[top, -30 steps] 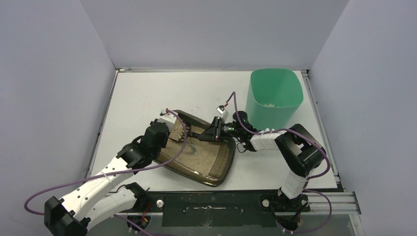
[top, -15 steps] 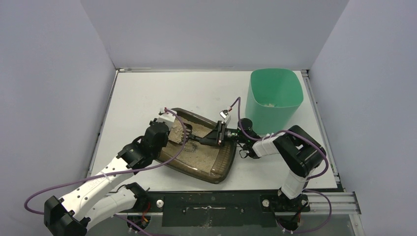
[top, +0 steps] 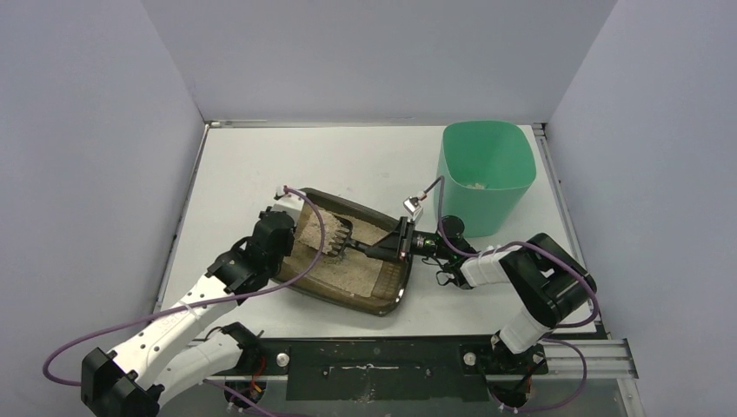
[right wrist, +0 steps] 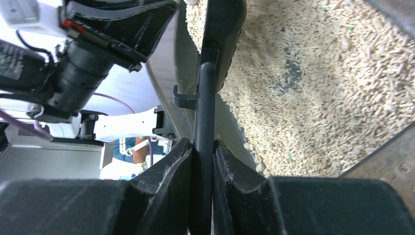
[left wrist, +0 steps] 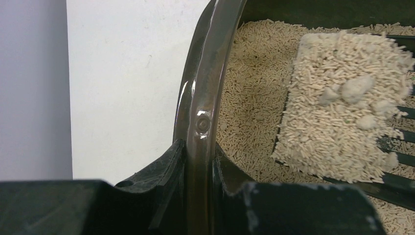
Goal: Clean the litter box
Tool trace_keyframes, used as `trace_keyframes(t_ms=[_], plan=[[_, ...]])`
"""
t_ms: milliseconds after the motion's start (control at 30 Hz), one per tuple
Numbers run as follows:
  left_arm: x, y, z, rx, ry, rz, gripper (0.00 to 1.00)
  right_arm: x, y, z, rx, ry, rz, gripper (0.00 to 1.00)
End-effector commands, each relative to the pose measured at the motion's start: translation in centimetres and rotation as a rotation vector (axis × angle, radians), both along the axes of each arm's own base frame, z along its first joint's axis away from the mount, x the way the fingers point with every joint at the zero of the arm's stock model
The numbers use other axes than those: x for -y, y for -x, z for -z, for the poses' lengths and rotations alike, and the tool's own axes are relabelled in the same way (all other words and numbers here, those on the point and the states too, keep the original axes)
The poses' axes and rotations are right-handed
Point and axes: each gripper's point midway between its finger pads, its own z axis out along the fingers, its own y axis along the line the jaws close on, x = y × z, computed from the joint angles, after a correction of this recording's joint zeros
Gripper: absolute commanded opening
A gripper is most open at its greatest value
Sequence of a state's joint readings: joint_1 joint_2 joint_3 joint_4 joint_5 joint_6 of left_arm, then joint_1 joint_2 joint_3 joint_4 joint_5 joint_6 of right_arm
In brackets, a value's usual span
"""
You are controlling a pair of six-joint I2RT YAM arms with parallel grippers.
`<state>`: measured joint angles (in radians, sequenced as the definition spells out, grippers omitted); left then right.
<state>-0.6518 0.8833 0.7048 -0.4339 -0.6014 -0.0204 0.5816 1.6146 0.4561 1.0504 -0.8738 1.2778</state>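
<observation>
The dark litter box (top: 395, 291) with beige granules lies mid-table, its left side lifted. My left gripper (top: 291, 228) is shut on its left rim (left wrist: 205, 93), one finger outside and one inside. My right gripper (top: 398, 245) is shut on the thin handle (right wrist: 204, 117) of the black slotted scoop (top: 341, 234). The scoop blade (left wrist: 337, 122) is heaped with granules and a few pale clumps, just above the litter near the box's left end. Litter (right wrist: 313, 88) covers the upper right of the right wrist view.
A mint-green bin (top: 483, 174) stands at the back right, just beyond my right arm, with a few pale bits inside. White tabletop (top: 252, 165) lies behind and left of the box. Grey walls enclose the table.
The scoop has dug leftwards through the litter and now carries a heap. My right gripper has drawn back to the right. The box has shifted slightly under my left gripper.
</observation>
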Motion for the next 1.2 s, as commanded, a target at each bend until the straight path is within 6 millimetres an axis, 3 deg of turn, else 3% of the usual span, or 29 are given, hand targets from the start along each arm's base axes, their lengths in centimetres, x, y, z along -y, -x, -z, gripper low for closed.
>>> trace_keyframes(t_ms=[0,100,200,300,367,467,567,667,767,867,933,1067,1133,1167], plan=[[2.1,-3.1,-7.0,0.252,0.303,-0.037,0.00,1.4,0.2,-4.0,0.144,-0.128,0.022,0.00],[2.0,-3.3,-7.1,0.260,0.326,-0.034,0.00,1.3,1.1,-4.8,0.171,-0.158,-0.023,0.00],[2.1,-3.5,-7.1,0.257,0.345,-0.026,0.00,2.7,0.4,-4.8,0.157,-0.174,0.063,0.00],[2.3,-3.7,-6.9,0.249,0.356,-0.015,0.00,1.4,2.0,-5.2,0.180,-0.174,-0.032,0.00],[2.4,-3.7,-6.9,0.246,0.362,-0.009,0.00,2.8,0.7,-4.4,0.138,-0.163,0.068,0.00],[2.5,-3.8,-6.8,0.243,0.370,0.000,0.00,1.7,2.4,-5.4,0.175,-0.189,-0.027,0.00],[2.9,-3.8,-6.8,0.237,0.379,0.021,0.00,3.7,0.5,-4.4,0.131,-0.171,0.106,0.00],[3.1,-3.8,-6.6,0.230,0.381,0.031,0.00,2.2,2.3,-6.3,0.188,-0.215,-0.008,0.00],[3.5,-3.8,-6.6,0.223,0.387,0.047,0.00,3.7,0.5,-5.1,0.150,-0.173,0.105,0.00],[3.6,-3.8,-6.4,0.217,0.387,0.053,0.00,2.1,2.3,-6.3,0.193,-0.182,-0.009,0.00],[3.7,-3.8,-6.3,0.212,0.387,0.058,0.00,3.7,0.5,-4.8,0.136,-0.135,0.104,0.00],[3.8,-3.8,-6.2,0.207,0.388,0.060,0.00,2.2,2.8,-6.2,0.175,-0.157,-0.010,0.00],[3.8,-3.8,-6.3,0.208,0.390,0.062,0.00,4.0,1.1,-4.5,0.112,-0.113,0.107,0.00],[3.9,-3.9,-6.3,0.209,0.391,0.064,0.00,4.1,1.1,-5.1,0.134,-0.135,0.113,0.00]])
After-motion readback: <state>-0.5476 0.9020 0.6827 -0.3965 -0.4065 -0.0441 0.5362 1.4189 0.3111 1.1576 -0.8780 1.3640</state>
